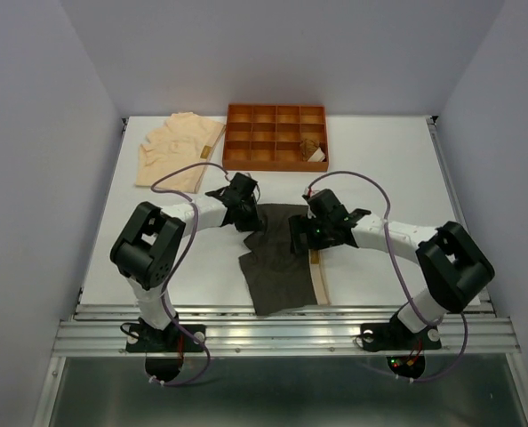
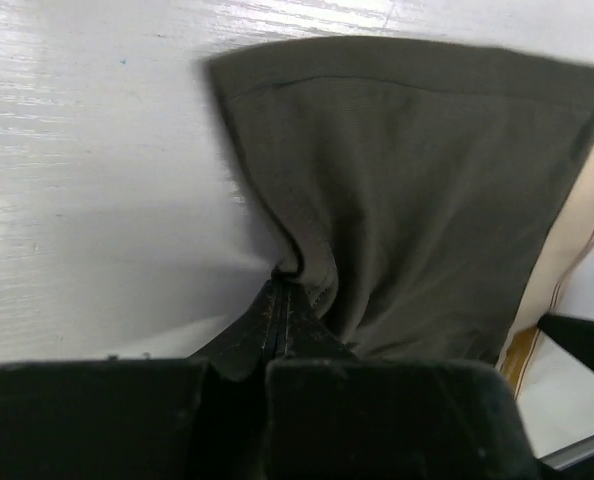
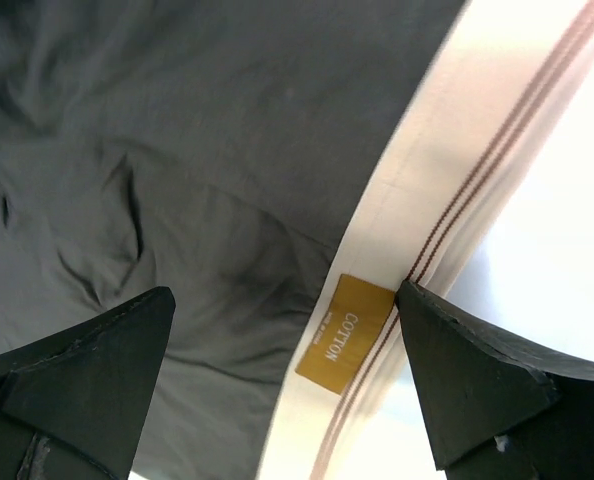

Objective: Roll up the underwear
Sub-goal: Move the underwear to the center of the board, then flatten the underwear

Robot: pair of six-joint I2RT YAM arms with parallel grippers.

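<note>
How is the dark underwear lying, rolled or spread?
Spread, not rolled: the dark underwear lies flat, one edge bunched in the shut left gripper.

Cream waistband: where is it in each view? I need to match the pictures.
Top external: cream waistband runs down the right edge of the dark underwear.
Left wrist: waistband at far right.
Right wrist: waistband diagonal, upper right to bottom centre.
Shared landmark: the dark underwear bordering it.
</note>
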